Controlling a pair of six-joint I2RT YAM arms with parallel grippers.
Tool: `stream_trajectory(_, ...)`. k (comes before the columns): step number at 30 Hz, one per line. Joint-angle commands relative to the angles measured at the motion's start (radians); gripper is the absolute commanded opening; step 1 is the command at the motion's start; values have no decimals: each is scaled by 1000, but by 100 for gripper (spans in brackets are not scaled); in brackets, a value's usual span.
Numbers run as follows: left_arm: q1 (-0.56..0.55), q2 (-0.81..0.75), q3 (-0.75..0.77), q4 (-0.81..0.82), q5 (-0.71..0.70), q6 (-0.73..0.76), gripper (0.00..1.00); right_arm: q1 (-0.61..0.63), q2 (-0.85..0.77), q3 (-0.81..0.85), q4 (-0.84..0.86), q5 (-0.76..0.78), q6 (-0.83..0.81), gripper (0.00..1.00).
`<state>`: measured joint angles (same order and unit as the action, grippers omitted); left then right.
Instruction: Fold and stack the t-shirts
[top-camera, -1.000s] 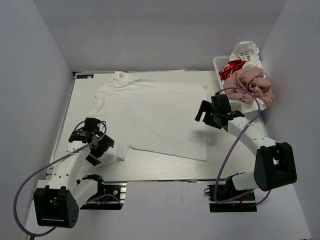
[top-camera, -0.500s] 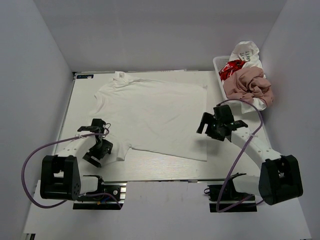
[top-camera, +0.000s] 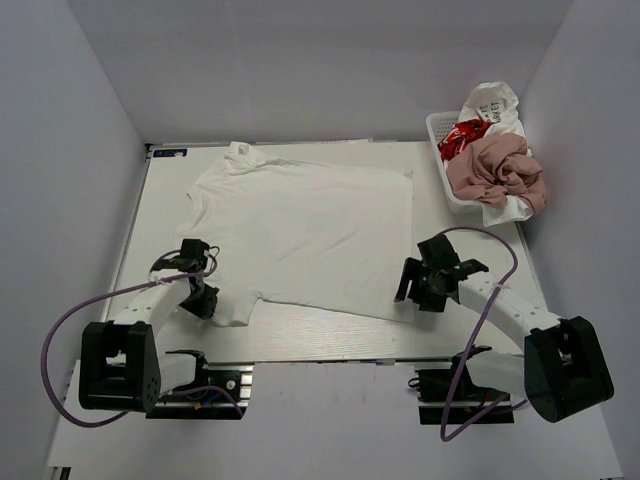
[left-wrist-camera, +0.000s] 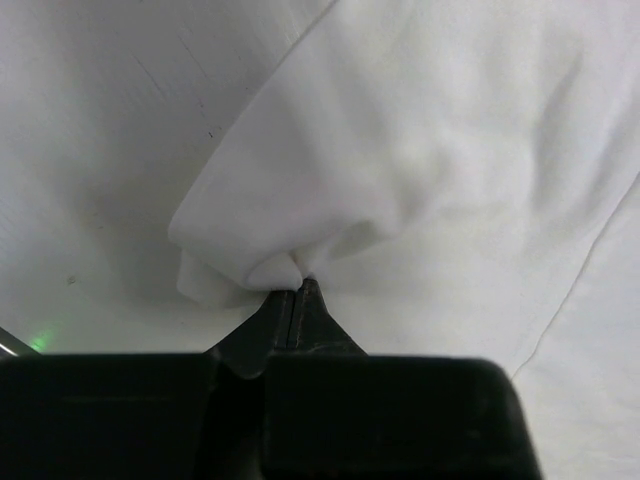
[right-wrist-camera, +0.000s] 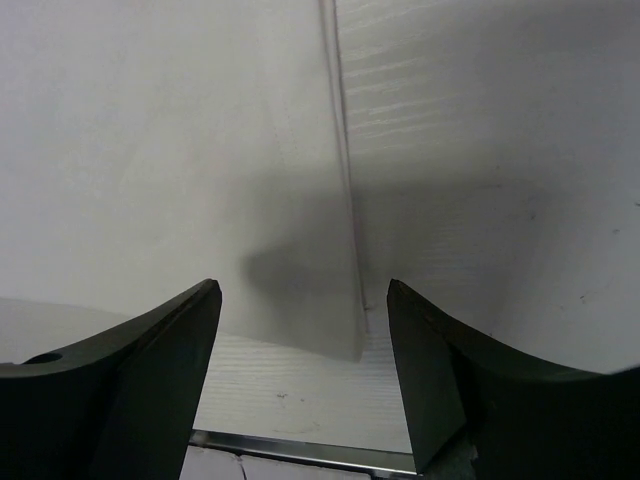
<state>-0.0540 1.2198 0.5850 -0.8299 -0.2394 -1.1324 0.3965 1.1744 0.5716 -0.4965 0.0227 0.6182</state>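
A white t-shirt (top-camera: 310, 230) lies spread flat on the table, collar at the far left. My left gripper (top-camera: 205, 300) is down at its near-left sleeve. In the left wrist view the left gripper (left-wrist-camera: 300, 288) is shut on a bunched fold of that sleeve (left-wrist-camera: 290, 200). My right gripper (top-camera: 408, 290) hovers low over the shirt's near-right hem corner. In the right wrist view the right gripper (right-wrist-camera: 303, 290) stands open with the hem corner (right-wrist-camera: 340, 335) between its fingers, untouched. More t-shirts sit heaped in the basket: a pink one (top-camera: 495, 170), one with red print (top-camera: 462, 135) and a white one with black lettering (top-camera: 492, 102).
The white lattice basket (top-camera: 437, 128) stands at the far right corner, against the right wall. Grey walls enclose the table (top-camera: 300, 335) on three sides. The table's metal front edge (right-wrist-camera: 300, 450) lies just below the right gripper.
The left gripper has dropped onto the sleeve and shut on it. The right arm has moved toward the near edge, down to the hem corner, its jaws narrowing a little.
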Motion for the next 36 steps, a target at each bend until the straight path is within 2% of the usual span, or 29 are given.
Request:
stream_trajectory(1,8,-26,-27,15,3,10,0,24,14,-7,-28,-12,58,73)
stream_trajectory(4,8,-51,-17,-14,3,19,0,54,2,-9,-102,0,107,73)
stream_trajectory(5,8,-68,-17,-24,3,19,0,61,-2,-19,-155,22,110,76)
stream_trajectory(10,8,-114,-54,-34,12,28,0,93,-7,-48,-156,14,147,76)
stream_trajectory(12,8,-135,-54,-34,23,28,0,104,21,-50,-128,3,153,70)
stream_trajectory(13,8,-135,-63,-34,23,28,0,107,24,-47,-122,5,158,64)
stream_trajectory(14,8,-135,-63,-44,34,28,0,113,34,-42,-116,6,160,49)
stream_trajectory(16,-17,-161,-63,-55,47,28,0,117,33,-35,-108,-3,161,31)
stream_trajectory(17,-17,-172,-63,-64,64,28,0,120,22,-35,-111,5,166,18)
stream_trajectory(18,-17,-181,-76,-64,74,28,0,120,16,-30,-140,19,170,0)
stream_trajectory(24,-17,-258,-53,-100,156,55,0,117,-68,-9,-217,92,175,0)
stream_trajectory(29,-17,-267,-5,-46,157,79,0,113,-13,43,-162,83,138,0)
stream_trajectory(36,-17,-111,185,101,196,141,0,94,108,227,-73,77,68,0)
